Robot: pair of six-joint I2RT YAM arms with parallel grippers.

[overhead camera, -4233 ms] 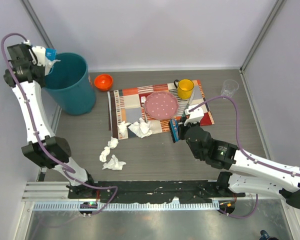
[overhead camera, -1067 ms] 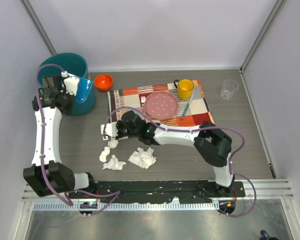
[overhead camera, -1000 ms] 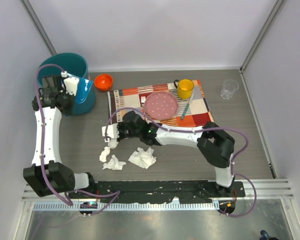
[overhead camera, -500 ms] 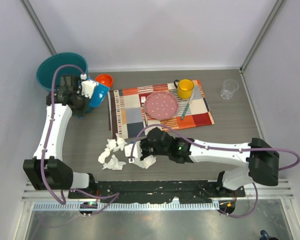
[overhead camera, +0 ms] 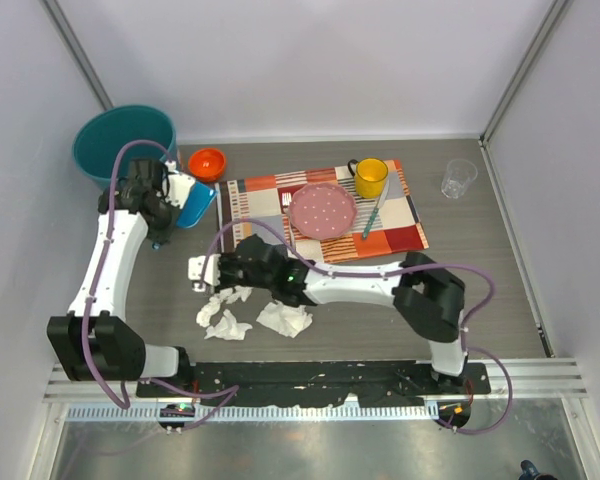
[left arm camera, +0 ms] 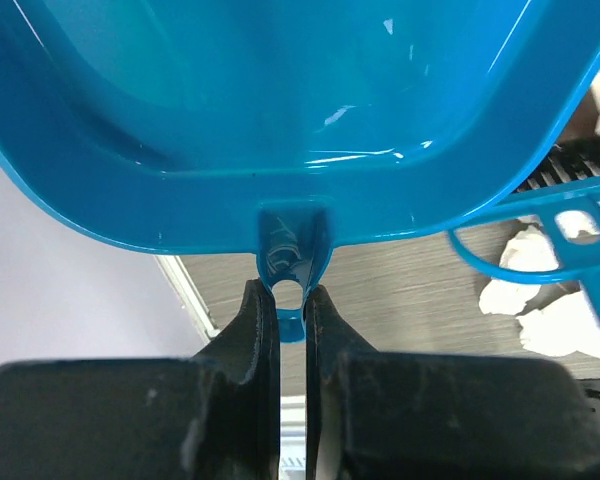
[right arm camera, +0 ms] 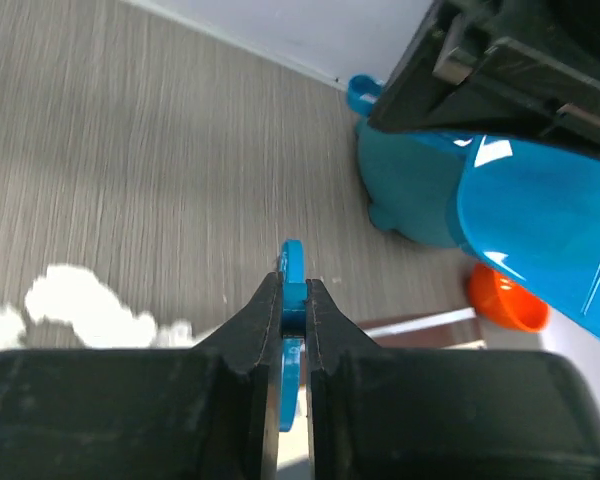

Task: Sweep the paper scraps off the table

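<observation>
Right arm (overhead camera: 350, 285) low beside paper scraps (overhead camera: 283, 319)

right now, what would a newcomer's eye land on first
The white paper scraps on the table's near left, beside the right gripper and its brush. Then the patchwork placemat at centre back with a pink plate and yellow mug, and the blue dustpan in the left gripper by the teal bin.

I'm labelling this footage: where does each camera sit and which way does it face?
Top external: above, behind the bases, looking down on the table; both arms show.
Left wrist: past the left hand, into the blue dustpan.
Right wrist: low over the table, past the right hand on a brush handle, toward the teal bin.
Both wrist views share the dustpan and paper scraps.
</observation>
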